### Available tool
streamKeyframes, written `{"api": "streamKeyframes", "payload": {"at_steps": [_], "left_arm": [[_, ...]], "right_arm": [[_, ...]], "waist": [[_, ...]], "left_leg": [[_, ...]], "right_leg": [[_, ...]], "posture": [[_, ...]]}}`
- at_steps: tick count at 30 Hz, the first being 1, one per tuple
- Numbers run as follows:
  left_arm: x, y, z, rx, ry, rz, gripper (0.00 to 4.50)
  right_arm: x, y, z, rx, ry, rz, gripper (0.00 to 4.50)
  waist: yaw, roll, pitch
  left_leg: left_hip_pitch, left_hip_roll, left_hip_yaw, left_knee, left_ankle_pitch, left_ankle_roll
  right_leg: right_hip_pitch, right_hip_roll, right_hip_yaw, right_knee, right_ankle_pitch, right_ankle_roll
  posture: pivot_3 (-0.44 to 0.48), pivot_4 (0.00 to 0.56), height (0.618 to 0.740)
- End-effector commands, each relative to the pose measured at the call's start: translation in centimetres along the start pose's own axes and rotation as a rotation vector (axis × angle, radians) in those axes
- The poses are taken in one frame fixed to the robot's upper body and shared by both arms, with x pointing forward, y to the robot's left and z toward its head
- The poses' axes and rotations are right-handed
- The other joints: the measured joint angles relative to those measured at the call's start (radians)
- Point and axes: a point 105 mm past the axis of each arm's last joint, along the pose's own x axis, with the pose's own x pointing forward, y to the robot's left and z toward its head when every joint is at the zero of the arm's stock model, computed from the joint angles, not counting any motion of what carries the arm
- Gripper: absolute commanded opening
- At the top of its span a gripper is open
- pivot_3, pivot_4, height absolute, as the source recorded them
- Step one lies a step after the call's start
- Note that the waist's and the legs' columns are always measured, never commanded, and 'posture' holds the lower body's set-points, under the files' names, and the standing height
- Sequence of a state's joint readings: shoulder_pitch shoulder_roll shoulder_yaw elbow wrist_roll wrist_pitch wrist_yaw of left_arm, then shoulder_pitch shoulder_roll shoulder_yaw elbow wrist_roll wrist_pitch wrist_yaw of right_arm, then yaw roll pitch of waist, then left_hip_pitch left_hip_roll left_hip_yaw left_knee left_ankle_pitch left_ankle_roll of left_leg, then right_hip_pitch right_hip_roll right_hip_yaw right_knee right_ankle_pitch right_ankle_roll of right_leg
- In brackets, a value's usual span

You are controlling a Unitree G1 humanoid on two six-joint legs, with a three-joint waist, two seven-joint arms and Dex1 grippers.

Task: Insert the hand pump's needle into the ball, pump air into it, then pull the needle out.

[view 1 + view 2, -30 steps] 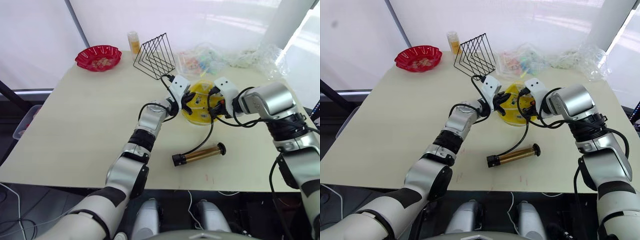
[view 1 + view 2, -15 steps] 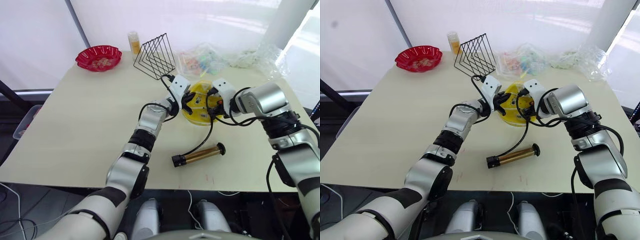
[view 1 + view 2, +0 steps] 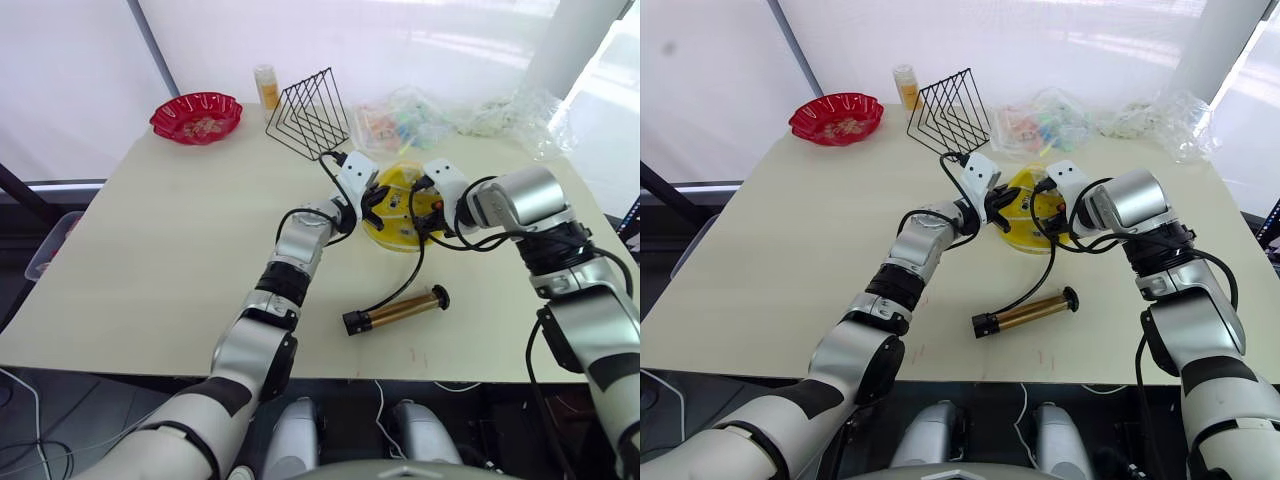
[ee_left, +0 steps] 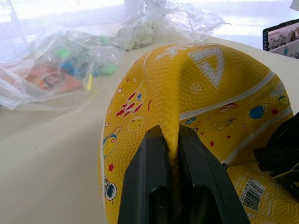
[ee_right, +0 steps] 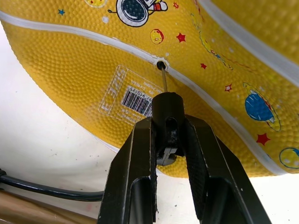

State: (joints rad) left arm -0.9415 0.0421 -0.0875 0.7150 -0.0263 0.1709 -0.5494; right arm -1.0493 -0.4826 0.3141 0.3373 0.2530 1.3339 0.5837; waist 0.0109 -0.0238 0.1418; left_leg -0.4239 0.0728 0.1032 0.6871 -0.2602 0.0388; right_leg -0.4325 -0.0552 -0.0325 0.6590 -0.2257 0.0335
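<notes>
At the ball's (image 5: 196,70) valve, my right gripper (image 5: 168,140) clenches one needle (image 5: 163,79), tip hidden; left gripper (image 4: 172,154) pinches a fold.

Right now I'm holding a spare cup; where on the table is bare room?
Bare: the wide stretch left of the left pincer, between red bowl and near edge. Crowded: around the ball, pump, wire rack, plastic bags.

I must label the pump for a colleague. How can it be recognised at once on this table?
On the table's near side, in front of the yellow ball, lies the hand pump. It alone has a bronze-gold barrel, black ends and a thin black hose.
</notes>
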Motion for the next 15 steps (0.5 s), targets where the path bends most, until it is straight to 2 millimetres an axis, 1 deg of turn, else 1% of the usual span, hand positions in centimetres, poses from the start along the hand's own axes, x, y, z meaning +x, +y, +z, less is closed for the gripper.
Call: {"api": "streamKeyframes", "payload": {"at_steps": [1, 4, 7, 10, 15], "left_arm": [[0.2, -2.5, -0.4, -0.036, 0.006, -0.120, 0.05], [0.1, -2.8, -0.5, -0.046, 0.010, -0.134, 0.05], [0.1, -3.1, -0.8, -0.074, 0.024, -0.144, 0.05], [0.1, -3.3, -1.0, -0.087, 0.035, -0.150, 0.05], [0.1, -3.4, -1.3, -0.098, 0.046, -0.148, 0.05]], "right_arm": [[0.6, 0.0, -0.3, 0.020, 0.042, -0.025, 0.33], [0.6, 0.1, -0.1, 0.023, 0.042, -0.021, 0.33], [0.8, 0.6, 0.5, 0.007, 0.033, -0.016, 0.33], [0.9, 1.6, 1.6, -0.010, 0.012, 0.004, 0.33], [1.1, 2.6, 2.7, -0.017, -0.005, 0.028, 0.33]], "waist": [[-0.003, 0.000, 0.000], [-0.004, 0.000, 0.000], [-0.011, 0.000, 0.000], [-0.019, 0.000, 0.000], [-0.024, 0.000, 0.000]], "left_leg": [[0.000, 0.000, 0.000, 0.000, 0.000, 0.000], [0.001, 0.000, 0.000, 0.000, 0.000, 0.000], [0.003, 0.000, 0.000, 0.000, 0.000, 0.000], [0.004, 0.000, 0.000, 0.000, 0.000, 0.000], [0.005, 0.000, 0.000, -0.001, 0.000, 0.000]], "right_leg": [[0.000, 0.000, 0.000, 0.000, 0.000, 0.000], [0.001, 0.000, 0.000, 0.000, 0.000, 0.000], [0.002, 0.000, 0.000, 0.000, 0.000, 0.000], [0.004, 0.000, 0.000, 0.000, 0.000, 0.000], [0.004, 0.000, 0.001, 0.000, 0.000, 0.000]], "posture": [[0.000, 0.150, 0.737], [0.000, 0.150, 0.737], [0.000, 0.150, 0.737], [0.000, 0.150, 0.737], [0.000, 0.150, 0.737]]}}
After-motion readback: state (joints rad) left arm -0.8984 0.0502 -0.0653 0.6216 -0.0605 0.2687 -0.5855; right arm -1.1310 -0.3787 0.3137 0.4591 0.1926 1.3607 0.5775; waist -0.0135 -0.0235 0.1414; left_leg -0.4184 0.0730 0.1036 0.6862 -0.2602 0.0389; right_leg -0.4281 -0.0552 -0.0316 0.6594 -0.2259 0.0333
